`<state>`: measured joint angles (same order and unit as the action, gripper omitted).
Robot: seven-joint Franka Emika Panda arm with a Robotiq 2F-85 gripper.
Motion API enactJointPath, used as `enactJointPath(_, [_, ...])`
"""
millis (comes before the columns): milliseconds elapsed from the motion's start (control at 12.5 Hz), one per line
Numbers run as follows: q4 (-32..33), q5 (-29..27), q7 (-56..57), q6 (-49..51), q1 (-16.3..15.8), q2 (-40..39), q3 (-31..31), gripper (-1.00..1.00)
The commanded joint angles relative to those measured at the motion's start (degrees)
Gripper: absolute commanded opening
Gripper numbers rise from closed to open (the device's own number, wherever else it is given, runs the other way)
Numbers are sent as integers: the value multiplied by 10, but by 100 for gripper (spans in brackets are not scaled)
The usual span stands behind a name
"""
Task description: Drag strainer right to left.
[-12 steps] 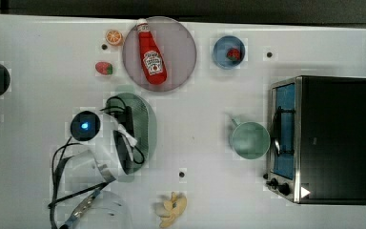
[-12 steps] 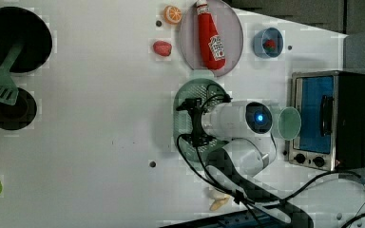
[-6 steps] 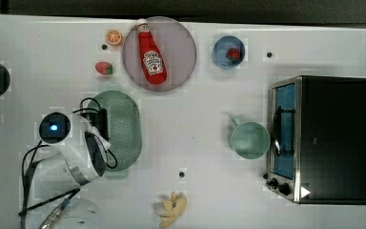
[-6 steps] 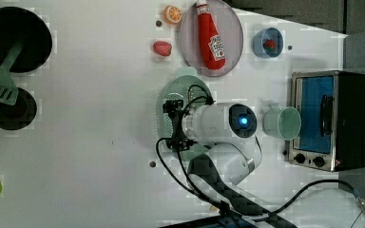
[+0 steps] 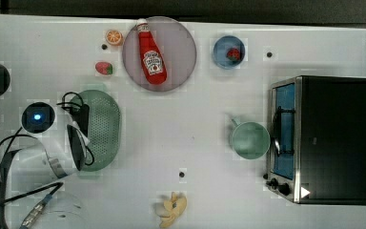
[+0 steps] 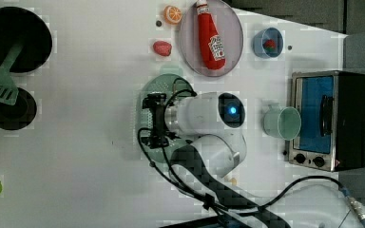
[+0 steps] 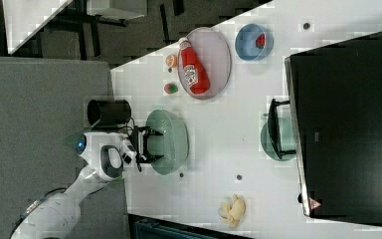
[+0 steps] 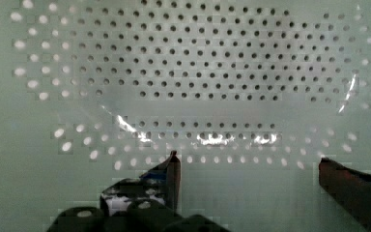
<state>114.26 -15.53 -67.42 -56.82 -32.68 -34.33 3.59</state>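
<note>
The strainer (image 5: 106,126), a pale mint-green oval basket with a perforated bottom, lies on the white table at the top view's left. My gripper (image 5: 83,131) hangs over the side of it nearest the arm and hides that part of the rim. In the right view the gripper (image 7: 151,144) reaches into the strainer (image 7: 174,139) with both fingers spread wide. The wrist view has the strainer's holed bottom (image 8: 183,58) close up, with the open gripper (image 8: 249,174) just above the inner wall and nothing between the fingers. In the left view the gripper (image 6: 153,121) covers much of the strainer (image 6: 168,80).
A greyish-purple plate (image 5: 181,47) with a ketchup bottle (image 5: 151,55) lies just behind the strainer, with a strawberry (image 5: 104,68) and an orange slice (image 5: 114,36) beside it. A green mug (image 5: 250,140), toaster oven (image 5: 324,138) and blue bowl (image 5: 228,51) stand to the top view's right.
The strainer and my gripper have slid together toward the top view's left, away from the mug. The arm's body has swung the same way. The fingers stay spread.
</note>
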Motion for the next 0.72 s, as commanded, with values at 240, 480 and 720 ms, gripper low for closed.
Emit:
enactJointPath(240, [-63, -11, -29, 13, -45, -29, 7, 100])
enactJointPath(480, [-73, -13, -35, 13, -58, -33, 5, 100])
enactJointPath(720, [-82, -15, -77, -14, -71, -38, 6, 100])
